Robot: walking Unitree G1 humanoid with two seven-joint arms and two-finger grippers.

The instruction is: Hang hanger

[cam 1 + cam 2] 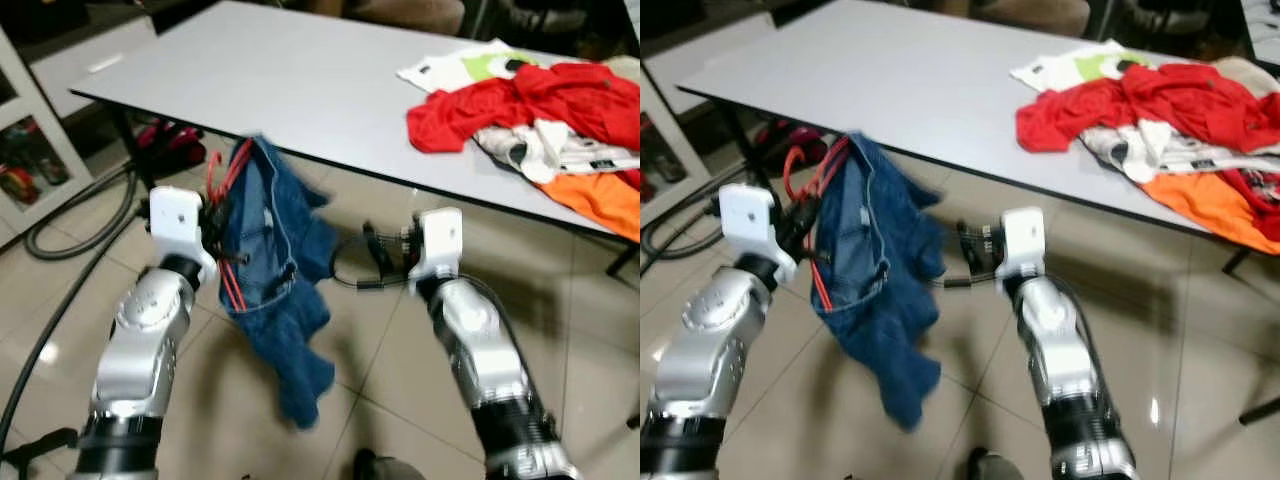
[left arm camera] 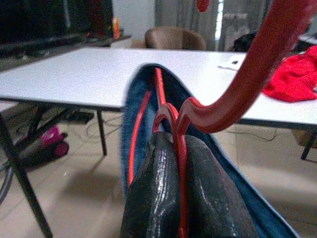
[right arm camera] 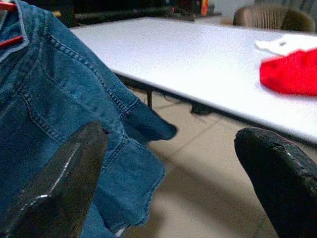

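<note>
A red plastic hanger point(image 1: 222, 190) carries a blue denim garment point(image 1: 285, 300) that droops toward the tiled floor in front of the table. My left gripper point(image 1: 215, 238) is shut on the hanger's neck. In the left wrist view both black fingers point(image 2: 153, 198) pinch the red hanger point(image 2: 181, 148), and its hook point(image 2: 257, 64) curves up past the camera. My right gripper point(image 1: 375, 262) is open just right of the denim, holding nothing. In the right wrist view its fingers point(image 3: 64, 188) stand wide apart beside the denim garment point(image 3: 54, 114).
A grey table point(image 1: 300, 80) stands ahead with a pile of red, white and orange clothes point(image 1: 540, 110) on its right end. A grey hose point(image 1: 70, 235) lies on the floor at left. A pink object point(image 1: 170, 140) sits under the table. A brown chair point(image 2: 173, 37) stands beyond it.
</note>
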